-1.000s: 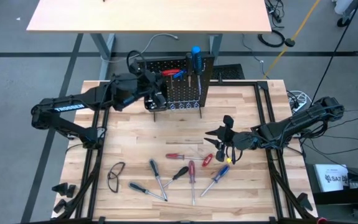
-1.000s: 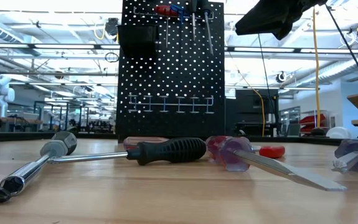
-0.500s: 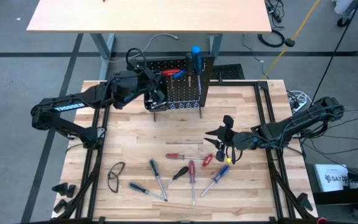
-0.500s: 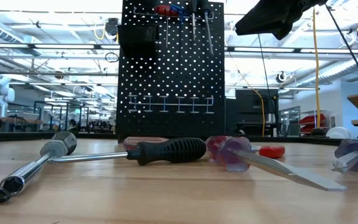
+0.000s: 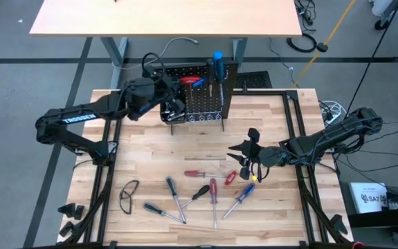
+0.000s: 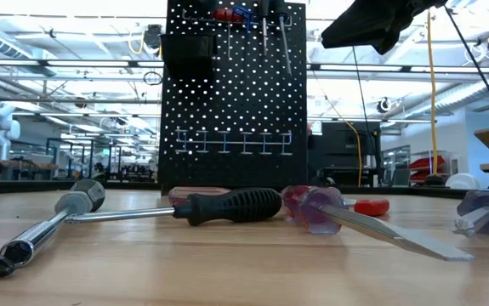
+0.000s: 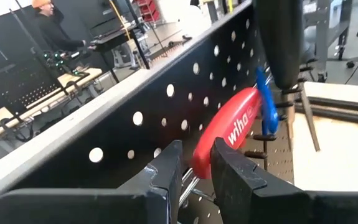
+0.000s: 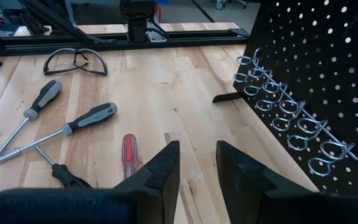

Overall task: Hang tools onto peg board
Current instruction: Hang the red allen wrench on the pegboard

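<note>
From above I'm seeing the wooden table [image 5: 150, 166], peg board [image 5: 200, 97] standing at its far edge, screwdrivers [image 5: 192, 194] lying loose near the front. Left gripper [image 5: 173, 107] is hovering at the board's bin side. Low view: tools are hanging up top. Left wrist: fingers narrowly parted, nothing gripped, red T-handle driver [image 7: 225, 130] just ahead. Right wrist: right gripper [image 8: 197, 165] is idling, narrowly parted, empty.

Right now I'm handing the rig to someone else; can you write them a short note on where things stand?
Left gripper: at the peg board, fingers apart, by the red T-handle driver hanging there; empty.
Right gripper: over mid-table, fingers apart, empty.
Done: a T-handle driver and a few screwdrivers hang up top.
Left: about seven screwdrivers lie on the table; the safety glasses too.
</note>
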You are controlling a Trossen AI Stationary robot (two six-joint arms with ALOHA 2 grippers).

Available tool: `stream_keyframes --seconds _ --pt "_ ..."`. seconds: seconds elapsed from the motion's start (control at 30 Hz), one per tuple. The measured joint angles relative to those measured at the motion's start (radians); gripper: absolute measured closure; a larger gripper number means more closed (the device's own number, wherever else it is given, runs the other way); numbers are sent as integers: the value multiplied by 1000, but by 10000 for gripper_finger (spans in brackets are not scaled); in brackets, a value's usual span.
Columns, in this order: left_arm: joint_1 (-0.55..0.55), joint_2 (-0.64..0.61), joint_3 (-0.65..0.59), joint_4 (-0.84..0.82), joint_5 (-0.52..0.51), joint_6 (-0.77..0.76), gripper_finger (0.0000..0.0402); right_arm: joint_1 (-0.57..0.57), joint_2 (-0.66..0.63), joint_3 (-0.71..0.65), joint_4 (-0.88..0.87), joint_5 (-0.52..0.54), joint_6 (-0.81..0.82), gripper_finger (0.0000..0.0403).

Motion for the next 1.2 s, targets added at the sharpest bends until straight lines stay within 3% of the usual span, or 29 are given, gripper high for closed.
stream_keyframes --seconds 0.43,0.77,0.87,1.03,1.2 --pt "-76 -77 0 -12 -56 1 316 0 0 0 -2 0 -6 307" --pt "-298 -178 -29 -385 -57 -254 316 0 5 0 2 -4 18 307" --pt "-392 -192 -113 -427 -54 -345 316 -1 29 0 -5 -103 26 307" --pt "-558 -199 -305 -342 -15 -451 316 1 111 0 24 -314 -5 307" --pt "-688 -193 -519 -18 7 -452 316 -10 234 0 129 -310 72 307"
